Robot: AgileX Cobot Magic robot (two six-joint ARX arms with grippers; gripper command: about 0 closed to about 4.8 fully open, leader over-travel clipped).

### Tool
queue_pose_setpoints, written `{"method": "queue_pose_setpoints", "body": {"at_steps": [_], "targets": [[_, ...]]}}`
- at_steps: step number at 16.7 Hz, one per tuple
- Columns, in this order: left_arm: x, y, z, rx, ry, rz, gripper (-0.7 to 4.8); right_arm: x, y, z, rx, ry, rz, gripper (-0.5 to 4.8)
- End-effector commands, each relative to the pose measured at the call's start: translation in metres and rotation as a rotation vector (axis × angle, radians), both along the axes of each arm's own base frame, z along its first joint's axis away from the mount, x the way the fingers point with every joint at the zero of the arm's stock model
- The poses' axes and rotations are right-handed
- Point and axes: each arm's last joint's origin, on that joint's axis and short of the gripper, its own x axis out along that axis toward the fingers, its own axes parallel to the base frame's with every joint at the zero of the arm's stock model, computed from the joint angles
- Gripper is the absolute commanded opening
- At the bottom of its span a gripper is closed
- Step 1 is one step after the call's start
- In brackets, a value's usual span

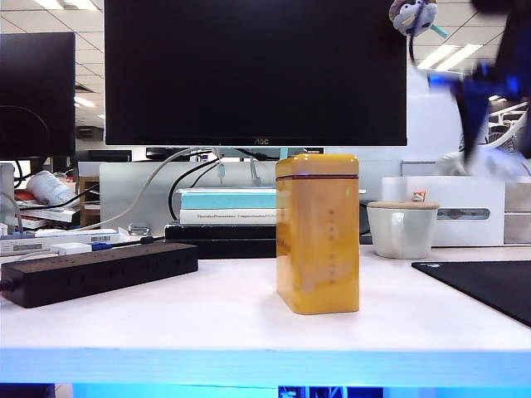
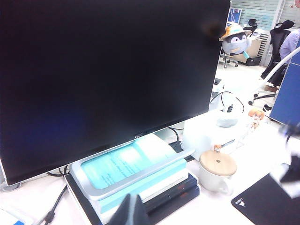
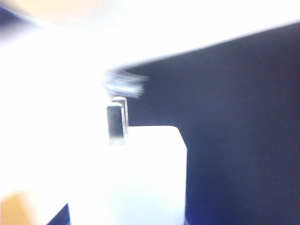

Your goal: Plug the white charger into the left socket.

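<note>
We saw the right claw (image 1: 485, 124), blurred at two o'clock above the worktop (image 1: 207, 315), gripping the small white plastic charger block (image 3: 145, 173), prongs outward. The left claw (image 2: 129, 211) sat closed. The long black power strip (image 1: 99, 272) lay at nine o'clock.

Black power strip (image 1: 99, 272); yellow-orange tin (image 1: 318, 234); white charger (image 3: 140, 178); teal book (image 2: 136, 171); white cup (image 1: 402, 230).
</note>
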Motion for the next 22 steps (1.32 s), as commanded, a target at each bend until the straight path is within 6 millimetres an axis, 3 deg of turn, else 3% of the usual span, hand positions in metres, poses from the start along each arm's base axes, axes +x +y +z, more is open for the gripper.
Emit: {"method": "queue_pose_setpoints", "body": {"at_steps": [1,3,4,6,9,12,15,16,18,20,22], "targets": [[-0.001,0.000,0.002,0.031,-0.028,-0.004,-0.05,-0.010,0.006,0.042,0.439,-0.134,-0.156,1.36],[-0.002,-0.001,0.000,0.075,-0.047,-0.043,-0.05,-0.010,0.013,0.060,0.639,-0.202,-0.022,1.36],[-0.004,-0.004,0.000,0.158,-0.117,-0.158,-0.05,-0.011,0.017,0.073,0.829,-0.200,0.029,1.36],[-0.001,-0.010,-0.002,0.271,-0.219,-0.210,-0.05,-0.010,0.026,0.093,1.073,-0.160,0.078,1.36],[0.007,-0.024,-0.006,0.348,-0.287,-0.280,-0.04,-0.009,0.033,0.106,1.204,-0.137,0.101,1.36],[0.028,-0.040,-0.011,0.403,-0.399,-0.330,-0.01,-0.011,0.034,0.108,1.302,0.011,0.047,1.36],[0.047,-0.059,-0.011,0.385,-0.524,-0.367,0.56,-0.015,0.042,0.108,1.347,0.148,0.080,1.36],[0.049,-0.066,-0.013,0.380,-0.539,-0.383,0.99,-0.015,0.042,0.108,1.355,0.172,0.082,1.36],[0.058,-0.070,-0.016,0.377,-0.564,-0.383,4.69,-0.019,0.056,0.108,1.352,0.203,0.117,1.36],[0.059,-0.077,-0.018,0.402,-0.608,-0.403,4.75,-0.019,0.058,0.108,1.351,0.209,0.122,1.36],[0.060,-0.078,-0.019,0.489,-0.702,-0.391,4.76,-0.025,0.076,0.107,1.359,0.287,0.144,1.36]]}}
